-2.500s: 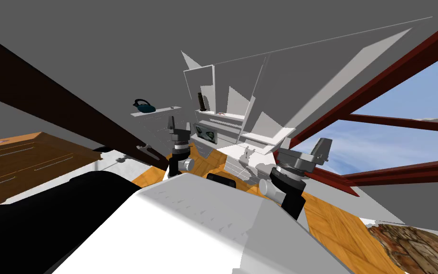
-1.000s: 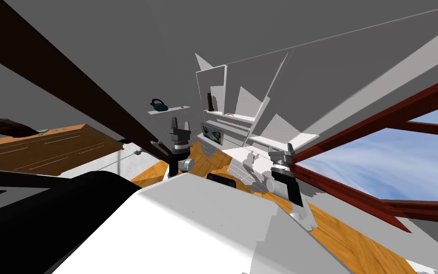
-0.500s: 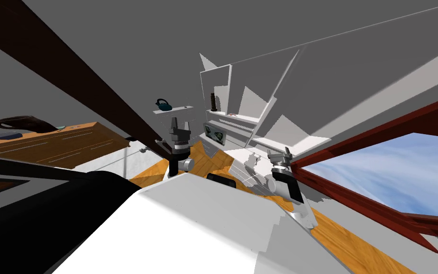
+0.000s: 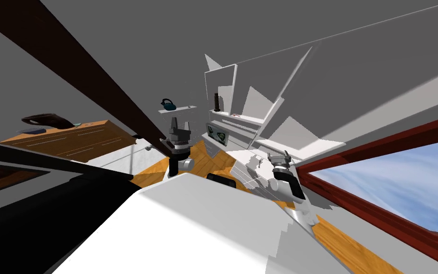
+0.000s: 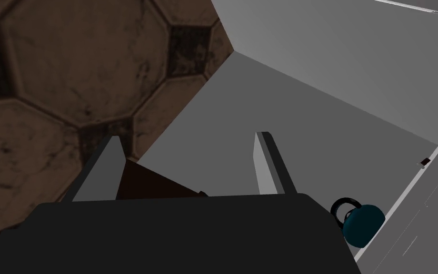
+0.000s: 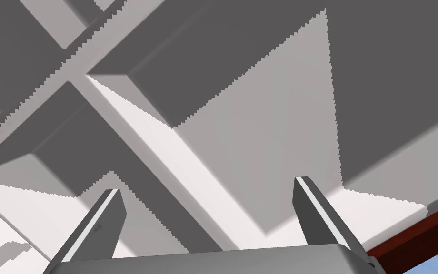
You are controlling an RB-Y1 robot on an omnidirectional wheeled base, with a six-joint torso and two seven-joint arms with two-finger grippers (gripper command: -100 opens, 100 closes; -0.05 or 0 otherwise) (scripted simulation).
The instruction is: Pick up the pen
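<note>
- On the white shelf unit [image 4: 249,118] ahead of me, a small reddish sliver [image 4: 235,115] is lying flat on the upper board, near a dark upright cylinder [image 4: 216,102]. I'm reading it as the pen, but it's too small to confirm.
- I'm holding the right gripper [image 4: 279,155] low and forward with its jaws spread and nothing between them. Its wrist camera is looking at the unit's white boards and dividers, so I'm judging this arm to be the one lined up for the reach.
- I'm holding the left gripper [image 4: 180,123] upright, also spread wide and empty. It's facing a teal kettle [image 5: 363,223] on a narrow white ledge [image 4: 184,108], off to the side of the pen's board, so it's probably just parked clear.
- Both sets of jaws are staying open because nothing is grasped yet. This looks like the approach phase, with the pen well apart from either gripper.
- The pen is resting flat, so I'm expecting to come down over it and pinch across its narrow width. Thin blades suit that.
- The boards and side panels are boxing in the compartment, so a high entry is looking tight.
- The cylinder is standing close enough to the pen that a wide sweep risks tipping it.
</note>
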